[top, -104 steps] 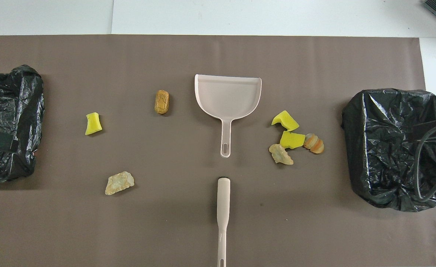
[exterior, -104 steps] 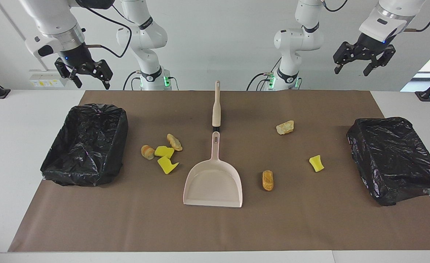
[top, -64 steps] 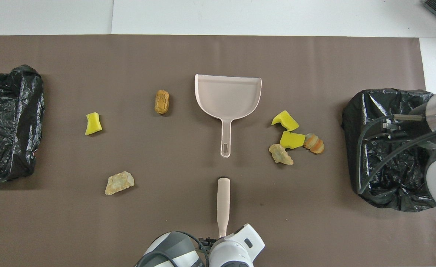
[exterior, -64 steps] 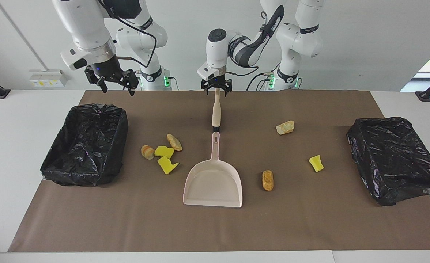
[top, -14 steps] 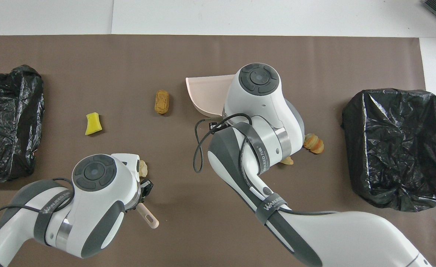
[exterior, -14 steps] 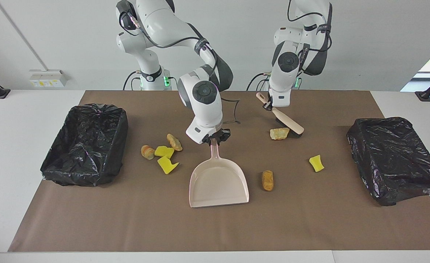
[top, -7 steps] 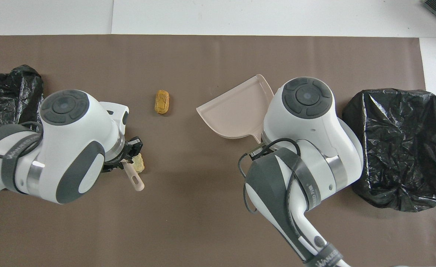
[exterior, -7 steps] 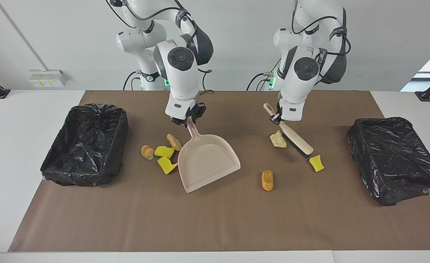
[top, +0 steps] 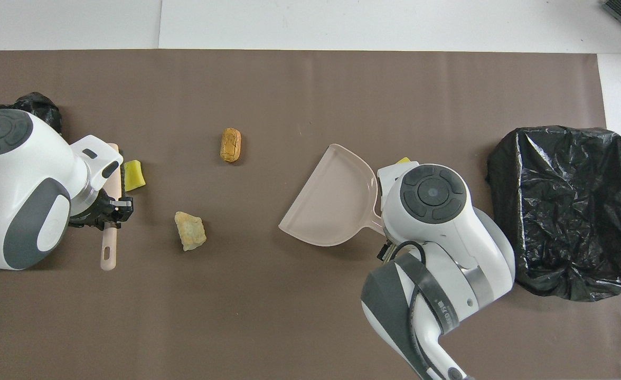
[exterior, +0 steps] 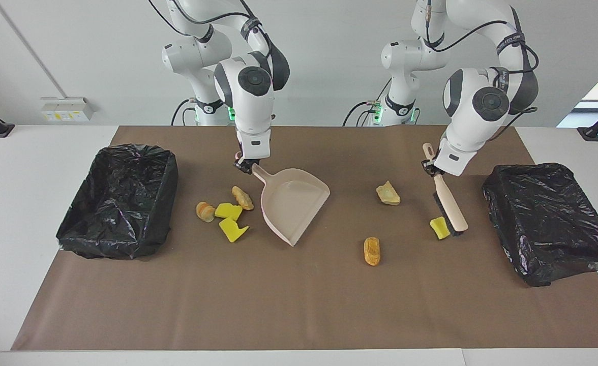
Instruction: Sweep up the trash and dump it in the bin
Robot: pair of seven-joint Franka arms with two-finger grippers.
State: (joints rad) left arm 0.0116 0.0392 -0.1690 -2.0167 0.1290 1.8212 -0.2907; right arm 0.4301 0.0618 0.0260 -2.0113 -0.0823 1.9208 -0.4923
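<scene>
Yellow trash wedges [exterior: 233, 229]: three; brown lumps [exterior: 372, 251]: four.

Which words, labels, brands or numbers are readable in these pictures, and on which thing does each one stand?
No text can be quoted with certainty.
Strap on the right arm: white lettering, too small to read.
Wall box: yellow labels, too small to read.
Dustpan, brush, bins: no text seen.
</scene>
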